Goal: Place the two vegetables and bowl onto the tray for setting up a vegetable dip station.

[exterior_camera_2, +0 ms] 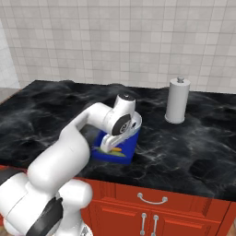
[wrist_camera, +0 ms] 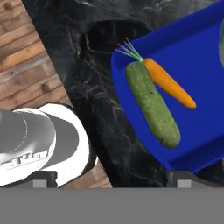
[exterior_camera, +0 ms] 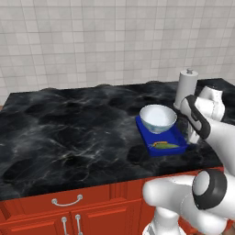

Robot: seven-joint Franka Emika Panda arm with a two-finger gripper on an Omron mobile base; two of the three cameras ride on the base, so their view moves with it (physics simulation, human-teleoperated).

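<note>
Cucumber point(wrist_camera: 153, 105) and carrot point(wrist_camera: 169, 84) side by side near tray point(wrist_camera: 197, 57) rim

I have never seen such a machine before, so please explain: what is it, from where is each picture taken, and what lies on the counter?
It is a white robot arm on a driving base in a simulated kitchen. Two pictures come from cameras on the base, behind the arm to its left and right. The third comes from a camera on its hand. On the black counter lies a blue tray holding a white bowl, a carrot and a cucumber. A tall white roll stands behind. The claw is open and holds nothing.
</note>
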